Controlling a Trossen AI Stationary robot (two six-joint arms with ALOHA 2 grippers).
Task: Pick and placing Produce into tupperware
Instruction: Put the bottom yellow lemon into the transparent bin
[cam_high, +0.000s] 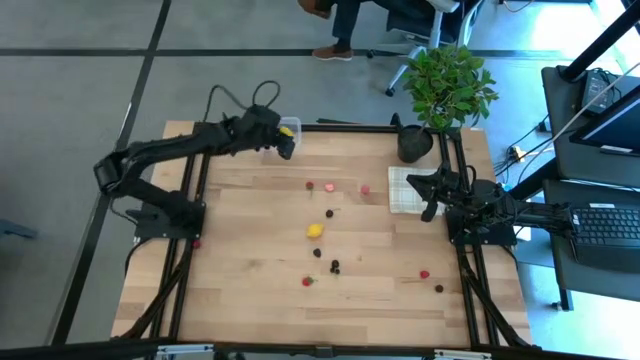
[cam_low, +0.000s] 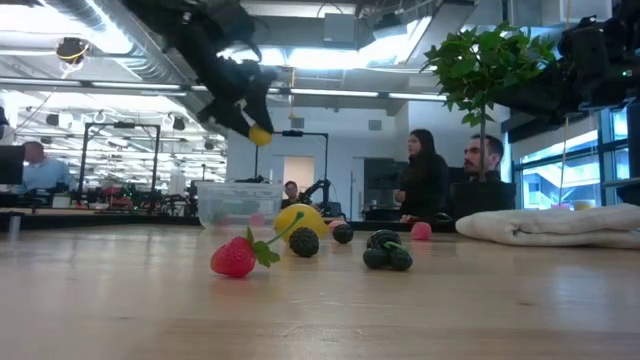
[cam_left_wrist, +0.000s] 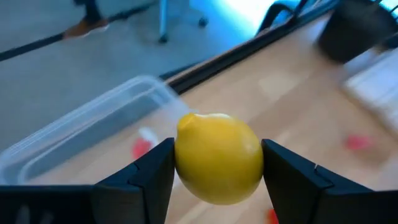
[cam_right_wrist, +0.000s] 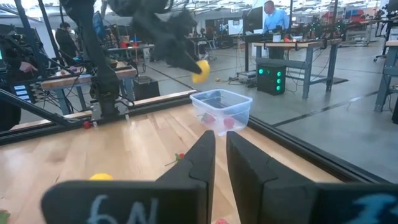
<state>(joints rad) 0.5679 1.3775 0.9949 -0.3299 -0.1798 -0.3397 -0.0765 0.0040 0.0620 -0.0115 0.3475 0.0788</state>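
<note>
Small yellow toy lemon clamped across its middle in left end effector, raised above clear plastic rectangular tub.
Judged light, rigid, smooth-skinned, apt to slip; right end effector closed, parked at worktop's edge.

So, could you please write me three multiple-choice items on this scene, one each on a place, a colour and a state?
1. Where is the left gripper?
A. above the small clear plastic tub at the table's far edge
B. over the white folded cloth
C. at the table's near edge

2. What colour is the round toy fruit it holds?
A. red
B. yellow
C. purple

3. How is the right gripper?
A. wide open
B. shut on a berry
C. shut and empty

Answers: 1 A, the high view shows it over the tub; 2 B, the left wrist view shows a yellow lemon between the fingers; 3 C, the right wrist view shows nothing between its nearly touching fingers.
</note>
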